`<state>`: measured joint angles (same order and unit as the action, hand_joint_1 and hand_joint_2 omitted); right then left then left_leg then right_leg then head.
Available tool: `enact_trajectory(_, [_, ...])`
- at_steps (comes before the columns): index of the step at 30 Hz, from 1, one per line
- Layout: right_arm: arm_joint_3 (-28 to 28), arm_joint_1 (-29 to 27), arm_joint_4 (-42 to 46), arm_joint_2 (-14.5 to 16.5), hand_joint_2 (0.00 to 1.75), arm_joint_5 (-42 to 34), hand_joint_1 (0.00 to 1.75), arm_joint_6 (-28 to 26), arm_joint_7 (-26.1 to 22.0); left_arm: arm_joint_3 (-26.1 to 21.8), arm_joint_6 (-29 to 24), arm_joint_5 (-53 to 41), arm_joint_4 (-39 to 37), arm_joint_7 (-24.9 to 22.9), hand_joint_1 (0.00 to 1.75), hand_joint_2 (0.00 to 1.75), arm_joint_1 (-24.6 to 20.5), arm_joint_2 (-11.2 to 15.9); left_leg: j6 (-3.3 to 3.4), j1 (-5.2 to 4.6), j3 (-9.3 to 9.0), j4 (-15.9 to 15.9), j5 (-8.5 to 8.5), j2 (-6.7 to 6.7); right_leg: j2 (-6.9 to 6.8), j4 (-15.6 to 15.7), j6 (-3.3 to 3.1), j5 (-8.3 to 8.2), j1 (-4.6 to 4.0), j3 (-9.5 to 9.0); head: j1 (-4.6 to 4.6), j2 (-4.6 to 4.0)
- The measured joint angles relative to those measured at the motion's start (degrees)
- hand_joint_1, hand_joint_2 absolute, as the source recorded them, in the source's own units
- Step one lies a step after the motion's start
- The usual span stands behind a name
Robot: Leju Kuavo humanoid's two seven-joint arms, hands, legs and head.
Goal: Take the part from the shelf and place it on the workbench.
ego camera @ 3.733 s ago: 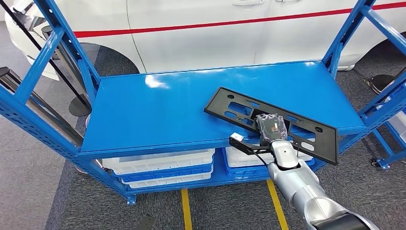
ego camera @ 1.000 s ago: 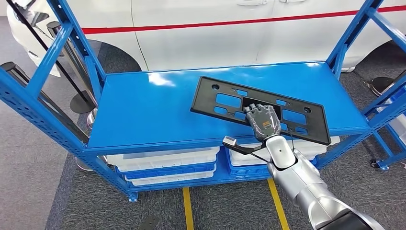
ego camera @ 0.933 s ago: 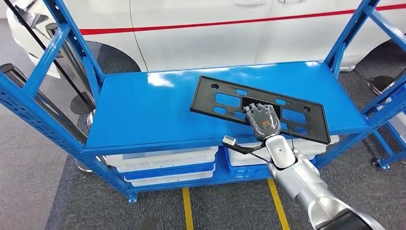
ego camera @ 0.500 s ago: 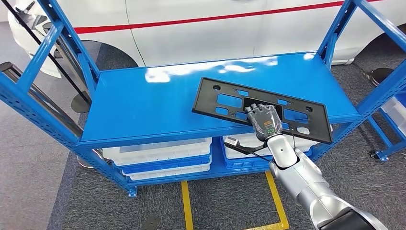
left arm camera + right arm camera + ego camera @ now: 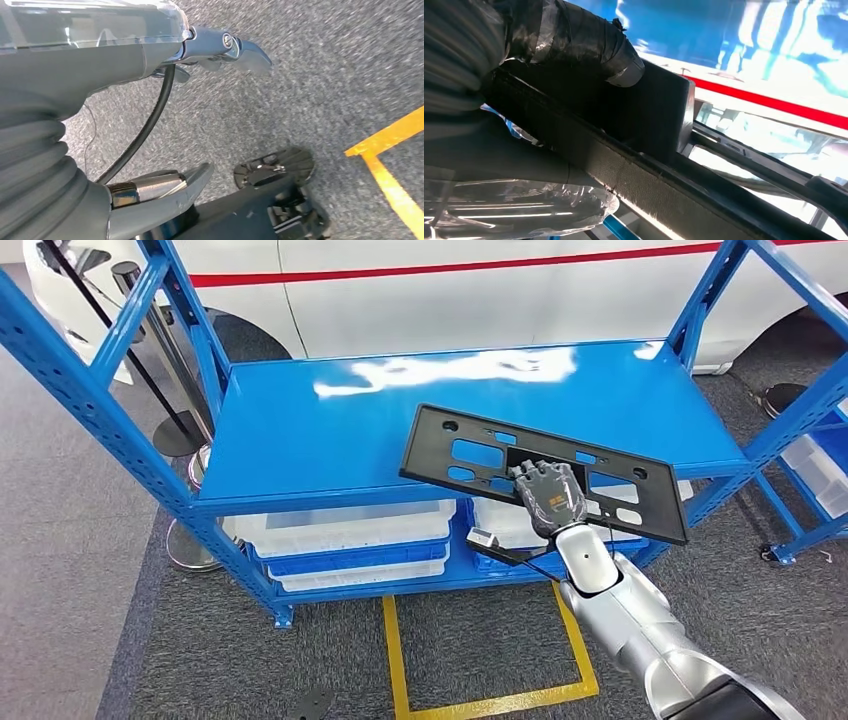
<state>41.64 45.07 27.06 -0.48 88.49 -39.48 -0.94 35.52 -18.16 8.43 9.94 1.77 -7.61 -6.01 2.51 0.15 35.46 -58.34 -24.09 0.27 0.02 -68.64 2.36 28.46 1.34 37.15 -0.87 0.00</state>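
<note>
The part (image 5: 428,445) is a long flat black plastic plate with several cut-out slots. My right hand (image 5: 548,495) grips it near the middle of its near edge and holds it slightly tilted above the front right of the blue shelf (image 5: 330,440). Its right end hangs out past the shelf's front edge. In the right wrist view my taped thumb (image 5: 589,40) presses on the part (image 5: 644,165). My left hand (image 5: 75,60) hangs over the grey carpet, fingers apart and holding nothing.
White bins (image 5: 350,530) sit on the lower level under the shelf. A white car (image 5: 450,290) with a red stripe stands behind it. Blue uprights (image 5: 90,390) frame the left side and another rack (image 5: 810,410) stands at the right. Yellow tape (image 5: 400,660) marks the carpet.
The whole view has shifted, so the camera has moved back from the shelf. My right hand keeps its grip, and the part now reaches further out past the shelf's front edge.
</note>
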Motion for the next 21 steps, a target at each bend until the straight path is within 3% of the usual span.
enact_trajectory(2, [0.0,0.0,0.0,0.0,1.75,0.0,1.75,0.0,0.0,0.0,-0.1,0.0,0.0,0.0,0.00,1.75,0.0,0.0,-0.56,-0.09,1.06,-0.8,0.40,0.00,0.08,6.5,-0.52,-0.05,-0.23,-4.09,-0.02,0.00])
enact_trajectory(4, [0.0,0.0,0.0,0.0,1.75,0.0,1.75,0.0,0.0,0.0,-0.2,0.0,0.0,0.0,0.00,1.75,-0.1,0.0,-1.30,-0.17,1.58,-1.0,1.07,-0.01,0.16,8.4,-1.33,0.35,-0.63,-4.88,-0.05,0.00])
enact_trajectory(6, [0.0,-0.1,0.0,0.0,1.75,-0.1,1.75,0.0,0.0,0.0,-0.4,0.0,0.0,0.0,0.00,1.75,0.1,0.0,-2.04,-0.15,2.10,-1.1,1.16,-0.15,0.02,8.8,-2.38,-0.55,-0.41,-4.25,-0.05,0.00])
enact_trajectory(8, [0.0,-0.1,0.0,0.0,1.75,-0.3,1.75,0.0,-0.1,0.0,-0.6,0.0,0.0,0.0,0.00,1.75,0.2,0.0,-2.76,-0.03,3.39,-4.0,-2.08,-0.27,-0.14,9.1,-3.47,-1.80,-0.09,-3.21,-0.14,0.00])
enact_trajectory(10, [0.0,-0.1,0.0,0.0,1.75,-0.4,1.75,0.0,-0.3,0.0,-0.8,0.0,0.0,0.0,0.00,1.75,0.2,0.0,-3.34,0.18,5.20,-10.5,-7.42,-0.26,-0.16,9.2,-3.91,-2.92,-0.14,-1.89,-0.23,0.00])
enact_trajectory(11, [0.0,-0.1,0.0,0.1,1.75,-0.4,1.75,0.0,-0.4,0.0,-0.9,0.0,0.0,0.0,0.00,1.75,0.2,0.0,-3.52,0.24,5.85,-13.9,-9.11,-0.26,-0.16,9.1,-3.89,-3.47,-0.19,-1.16,-0.23,0.00])
enact_trajectory(12, [0.0,-0.1,0.0,0.1,1.75,-0.4,1.75,0.0,-0.5,0.0,-1.0,0.0,0.0,0.0,0.00,1.75,0.2,0.0,-3.60,0.27,5.81,-16.0,-9.46,-0.26,-0.16,9.1,-3.85,-4.05,-0.21,-0.40,-0.23,0.00])
enact_trajectory(13, [0.0,-0.1,0.0,0.1,1.75,-0.4,1.75,0.0,-0.5,0.0,-1.1,0.0,0.0,0.0,0.00,1.75,0.2,0.0,-3.60,0.28,4.97,-16.3,-8.68,-0.25,-0.16,9.0,-3.76,-4.61,-0.22,0.35,-0.24,0.00])
enact_trajectory(15, [0.0,-0.1,0.0,0.1,1.75,-0.4,1.75,0.0,-0.6,0.0,-1.2,0.0,0.0,0.0,0.00,1.75,0.2,0.0,-3.27,0.27,0.48,-11.4,-5.69,-0.27,-0.16,8.8,-3.49,-5.67,-0.22,1.65,-0.25,0.00])
enact_trajectory(17, [-0.1,-0.1,0.0,0.1,1.75,-0.6,1.75,0.0,-0.6,0.0,-1.2,-0.1,0.0,0.0,0.00,1.75,0.1,0.1,-2.69,0.03,-4.95,-3.6,-5.30,-0.32,-0.17,8.8,-2.98,-6.61,-0.30,2.45,-0.22,0.00])
enact_trajectory(18, [-0.1,-0.1,0.0,0.1,1.75,-0.7,1.75,0.0,-0.6,0.0,-1.3,-0.1,0.0,0.0,0.00,1.75,0.1,0.1,-2.40,-0.15,-6.44,-0.9,-5.66,-0.36,-0.19,8.9,-2.66,-7.12,-0.30,2.60,-0.21,0.00])
enact_trajectory(19, [-0.1,-0.1,0.0,0.1,1.75,-0.8,1.75,0.0,-0.5,0.0,-1.3,-0.2,0.0,0.0,0.00,1.75,0.1,0.1,-2.12,-0.35,-6.94,0.4,-5.98,-0.40,-0.22,9.1,-2.27,-7.70,-0.27,2.69,-0.23,0.00])
enact_trajectory(21, [-0.1,-0.2,0.0,0.0,1.75,-0.8,1.75,-0.1,-0.5,0.0,-1.3,-0.2,0.0,0.0,0.00,1.75,0.2,0.1,-1.35,-0.31,-6.30,1.0,-4.84,-0.29,-0.15,9.6,-1.51,-8.50,-0.24,2.93,-0.24,0.00])
